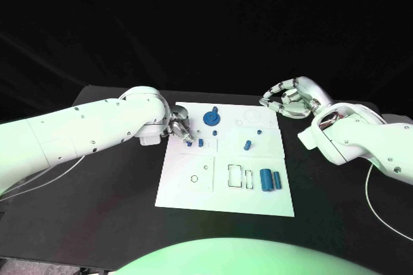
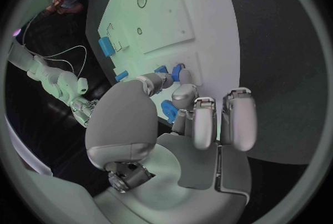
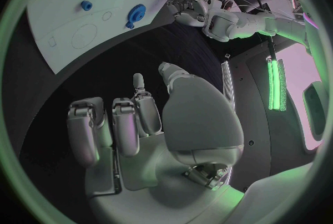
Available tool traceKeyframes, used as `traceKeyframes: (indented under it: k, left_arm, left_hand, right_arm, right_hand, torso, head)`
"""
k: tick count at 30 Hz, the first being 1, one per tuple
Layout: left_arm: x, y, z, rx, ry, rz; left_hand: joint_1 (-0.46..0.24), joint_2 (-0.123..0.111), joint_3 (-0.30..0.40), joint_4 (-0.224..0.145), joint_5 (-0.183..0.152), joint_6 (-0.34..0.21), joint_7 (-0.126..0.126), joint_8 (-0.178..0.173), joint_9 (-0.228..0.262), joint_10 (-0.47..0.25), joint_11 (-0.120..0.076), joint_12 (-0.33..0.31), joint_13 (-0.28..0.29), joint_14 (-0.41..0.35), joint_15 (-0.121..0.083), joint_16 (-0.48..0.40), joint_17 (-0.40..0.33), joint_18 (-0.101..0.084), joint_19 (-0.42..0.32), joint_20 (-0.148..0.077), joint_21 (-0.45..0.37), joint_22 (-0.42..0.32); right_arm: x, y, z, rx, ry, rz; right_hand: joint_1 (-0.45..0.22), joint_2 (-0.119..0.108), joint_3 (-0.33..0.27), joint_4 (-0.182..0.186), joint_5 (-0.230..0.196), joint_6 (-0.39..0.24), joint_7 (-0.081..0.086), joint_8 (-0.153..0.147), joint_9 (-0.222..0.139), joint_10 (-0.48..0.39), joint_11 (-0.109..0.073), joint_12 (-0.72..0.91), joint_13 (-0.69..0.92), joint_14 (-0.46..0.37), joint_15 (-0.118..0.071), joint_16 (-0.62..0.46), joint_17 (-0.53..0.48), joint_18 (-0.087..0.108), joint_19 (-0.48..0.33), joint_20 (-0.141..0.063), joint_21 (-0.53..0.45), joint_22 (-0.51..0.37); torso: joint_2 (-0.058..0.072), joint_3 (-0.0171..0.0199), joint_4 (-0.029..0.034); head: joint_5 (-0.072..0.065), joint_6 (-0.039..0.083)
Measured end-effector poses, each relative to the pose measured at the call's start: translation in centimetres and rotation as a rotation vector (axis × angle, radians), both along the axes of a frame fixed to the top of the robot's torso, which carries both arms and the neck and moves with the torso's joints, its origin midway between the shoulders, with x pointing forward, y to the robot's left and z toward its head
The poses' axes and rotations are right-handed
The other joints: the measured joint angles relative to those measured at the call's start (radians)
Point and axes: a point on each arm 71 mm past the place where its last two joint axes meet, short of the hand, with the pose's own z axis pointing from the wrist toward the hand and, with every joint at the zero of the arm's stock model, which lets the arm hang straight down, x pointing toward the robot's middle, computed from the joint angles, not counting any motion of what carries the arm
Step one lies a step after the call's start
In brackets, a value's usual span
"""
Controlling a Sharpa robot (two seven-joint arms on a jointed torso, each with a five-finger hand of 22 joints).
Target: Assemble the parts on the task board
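Observation:
The white task board [image 1: 225,167] lies mid-table. My left hand [image 1: 178,125] is over its left edge. In the left wrist view that left hand [image 2: 156,124] has its thumb and one fingertip on either side of a small blue peg [image 2: 177,72]; I cannot tell whether they squeeze it. Two short pegs [image 1: 190,142] stand just below the fingers. A blue gear [image 1: 212,117] sits to their right. My right hand [image 1: 286,99] hovers off the board's far right corner, fingers curled in on nothing. From the right wrist, the right hand [image 3: 139,141] is well clear of the gear [image 3: 136,13].
Two blue cylinders [image 1: 270,180] lie at the board's near right beside rectangular slots [image 1: 235,175]. Another blue peg [image 1: 247,145] and a small stud [image 1: 257,132] stand mid-board. A round hole [image 1: 194,179] is at the near left. Black table [image 1: 103,215] surrounds the board.

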Motion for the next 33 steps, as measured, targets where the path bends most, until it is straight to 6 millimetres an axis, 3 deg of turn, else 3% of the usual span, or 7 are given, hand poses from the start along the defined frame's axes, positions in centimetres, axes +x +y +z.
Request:
traceKeyframes:
  k: [15,28,33]
  left_arm:
    - [-0.15,0.11,-0.21,0.023,-0.020,-0.006]
    - [-0.22,-0.04,-0.20,0.028,-0.031,-0.008]
    - [-0.21,-0.03,-0.23,0.026,-0.029,-0.006]
  left_hand:
    - [0.000,0.000,-0.003,-0.011,0.056,0.001,-0.001,0.007,0.002,0.015,-0.007,0.000,0.013,0.000,-0.007,0.000,0.000,0.000,0.004,-0.004,0.000,0.002]
    - [0.000,0.000,-0.003,-0.011,0.063,0.005,0.003,0.007,0.002,0.020,-0.005,0.004,0.017,0.000,-0.007,0.000,0.000,0.000,0.000,-0.007,0.000,0.002]
    - [-0.030,0.008,-0.012,-0.019,0.063,0.007,0.004,0.007,0.005,0.027,-0.009,0.004,0.021,0.002,-0.009,0.000,0.000,0.000,0.000,-0.007,0.000,0.002]
  right_arm:
    - [0.00,-0.01,0.01,0.000,-0.001,-0.001]
    - [0.01,0.02,0.01,0.001,-0.002,-0.001]
    - [0.01,-0.01,0.01,0.001,-0.002,-0.002]
  right_hand:
    - [0.000,0.000,0.000,0.000,0.000,0.000,0.000,0.004,0.001,0.000,0.000,0.000,0.000,0.000,0.000,0.000,0.000,0.000,0.000,0.000,0.000,0.001]
    - [0.000,0.000,0.000,0.000,0.000,0.000,0.000,0.004,0.001,0.000,0.000,0.000,0.000,0.000,0.000,0.000,0.000,0.000,0.000,0.000,0.000,0.001]
    - [0.000,0.000,0.000,0.000,0.000,0.000,0.000,0.004,0.001,0.000,0.000,0.000,0.000,0.000,0.000,0.000,0.000,0.000,0.000,0.000,0.000,0.001]
  torso:
    - [0.000,0.0001,0.0006]
    - [0.000,0.0004,0.0005]
    - [0.000,0.0004,0.0004]
  head:
    - [0.000,0.000]
    - [-0.001,0.000]
    - [-0.002,-0.002]
